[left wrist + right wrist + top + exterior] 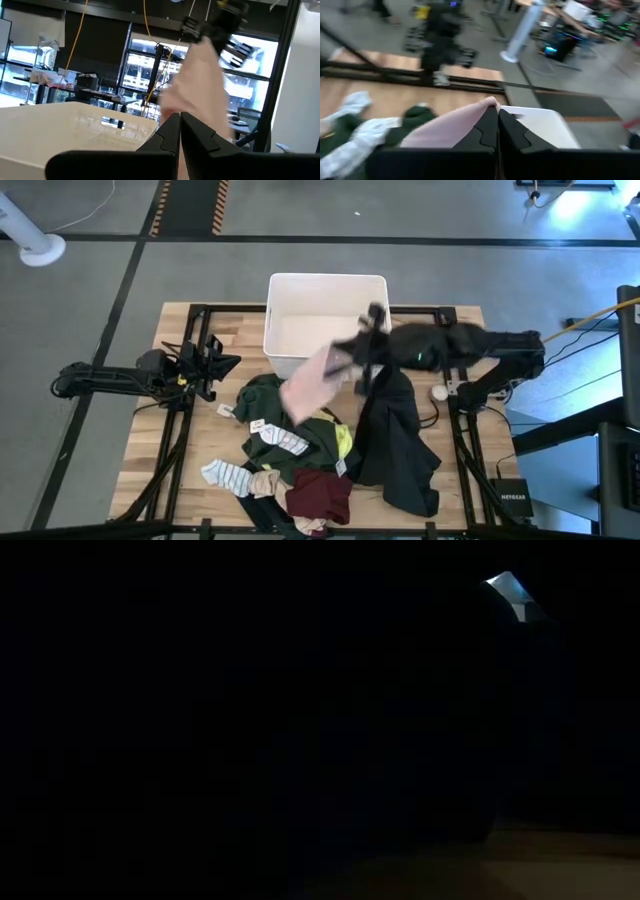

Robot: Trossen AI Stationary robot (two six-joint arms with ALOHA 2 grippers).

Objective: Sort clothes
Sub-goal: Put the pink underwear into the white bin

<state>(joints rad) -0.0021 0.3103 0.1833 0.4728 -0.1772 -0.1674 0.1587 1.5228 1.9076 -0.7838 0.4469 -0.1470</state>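
Note:
My right gripper (362, 352) is above the near right corner of the white bin (300, 288), shut on a pink garment (312, 385). The garment also shows in the left wrist view (200, 85). The other clothes lie in a pile on the table: dark green (270, 402), yellow (344, 442), maroon (320, 494), striped socks (228, 474). A black garment (398, 442) lies spread at the right. My left gripper (222, 364) is shut and empty at the table's left. The low view is dark. My right gripper pinches an upper edge of the pink garment (485, 106) between its two fingers. The fingers come from the table's right, slanting down. The garment hangs slack below them, and its lower end (298, 408) is over the pile; whether it touches the pile, I cannot tell.
The white bin stands at the far middle of the wooden table (180, 440). A black frame (172, 442) runs along the table's sides. The black garment's upper end lies under my right arm (450, 345).

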